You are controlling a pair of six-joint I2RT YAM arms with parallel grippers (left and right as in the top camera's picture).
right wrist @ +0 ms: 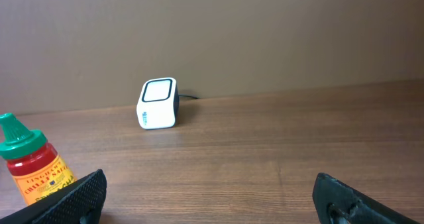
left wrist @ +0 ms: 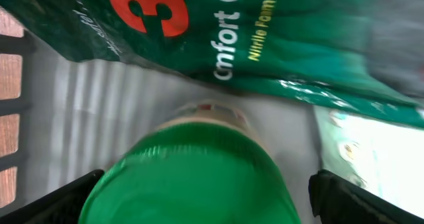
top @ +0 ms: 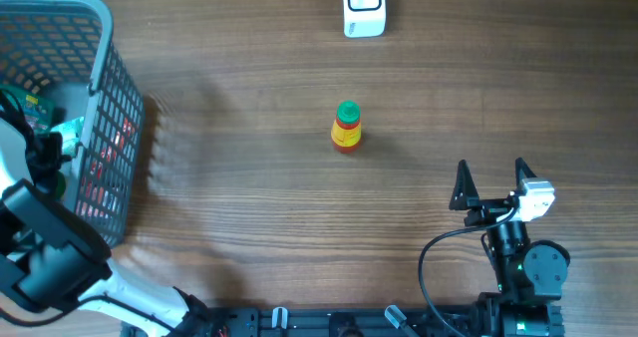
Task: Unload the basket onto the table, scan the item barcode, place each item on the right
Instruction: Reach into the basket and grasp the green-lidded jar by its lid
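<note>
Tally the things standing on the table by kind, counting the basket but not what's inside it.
Sauce bottle: 1
Barcode scanner: 1
Basket: 1
Total: 3

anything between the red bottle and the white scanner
Only bare table lies between the red bottle and the white scanner, as the overhead view shows.

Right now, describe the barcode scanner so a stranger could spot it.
Start at the far edge of the wooden table, straight beyond the small sauce bottle. The scanner is the white rounded box there, unlike the red, green-capped bottle.
</note>
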